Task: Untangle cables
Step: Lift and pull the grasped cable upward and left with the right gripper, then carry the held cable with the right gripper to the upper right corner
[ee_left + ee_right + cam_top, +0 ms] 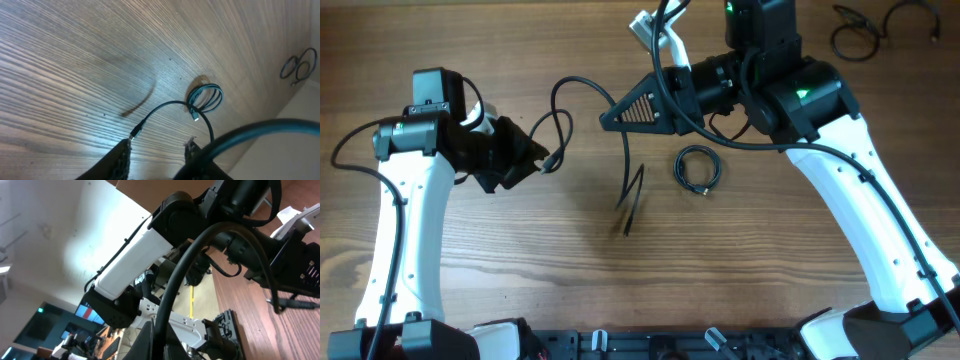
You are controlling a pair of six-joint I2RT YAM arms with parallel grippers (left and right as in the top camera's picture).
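Note:
One long black cable [582, 86] runs from a plug end [554, 160] beside my left gripper [538, 162], loops up and right, and reaches my right gripper [612, 118], which is raised above the table. My right gripper [167, 340] is shut on this cable [187, 260]; a loose length hangs below it [624, 170]. My left gripper [157, 152] is open and empty, with the plug [135, 133] just past its left fingertip. A small coiled cable [698, 168] lies on the table right of centre and also shows in the left wrist view [205, 97].
More coiled black cables [860, 32] lie at the table's far right corner; they also show in the left wrist view [298, 65]. A white part of the arm sits behind the right gripper. The arm bases stand along the front edge.

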